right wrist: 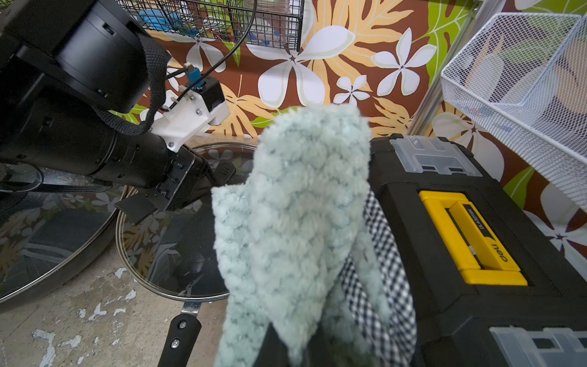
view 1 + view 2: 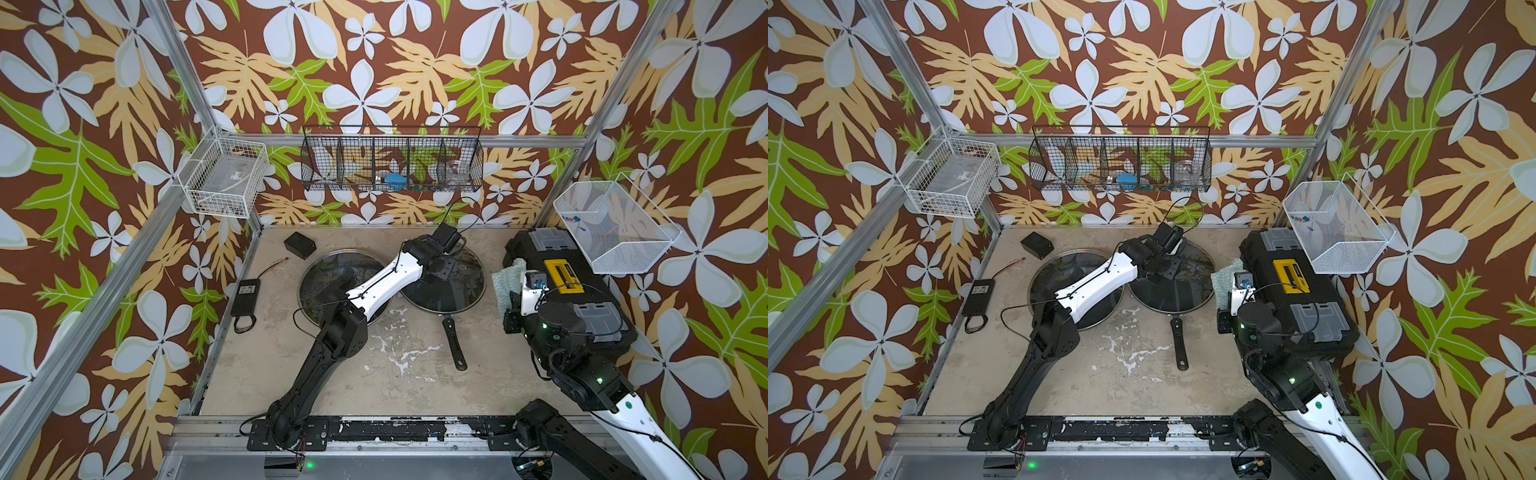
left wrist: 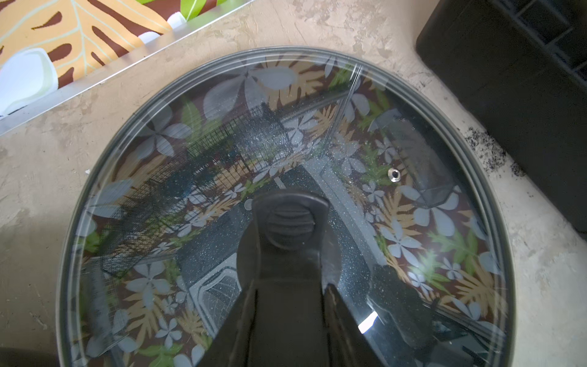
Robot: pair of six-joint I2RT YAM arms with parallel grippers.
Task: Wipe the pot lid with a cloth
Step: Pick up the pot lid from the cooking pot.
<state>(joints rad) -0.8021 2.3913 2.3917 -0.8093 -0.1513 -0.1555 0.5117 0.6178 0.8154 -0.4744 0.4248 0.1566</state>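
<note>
The pot lid (image 2: 457, 291) (image 2: 1183, 291), glass with a dark rim, rests on a black frying pan at the back middle of the table. My left gripper (image 2: 445, 268) (image 3: 290, 282) is shut on the lid's black handle (image 3: 290, 222), with a finger on each side of it. The cloth (image 2: 505, 276) (image 2: 1223, 276) (image 1: 292, 206), pale teal and nubby with a checked edge, hangs from my right gripper (image 1: 303, 348), which is shut on it. It is held in the air just right of the lid, beside the toolbox. The right fingertips are mostly hidden by the cloth.
A second glass lid (image 2: 324, 282) lies left of the pan, under the left arm. The pan's handle (image 2: 455, 345) points toward the front. A black and yellow toolbox (image 2: 573, 291) fills the right side. A small black box (image 2: 300, 245) and a power adapter (image 2: 245, 297) sit at the left.
</note>
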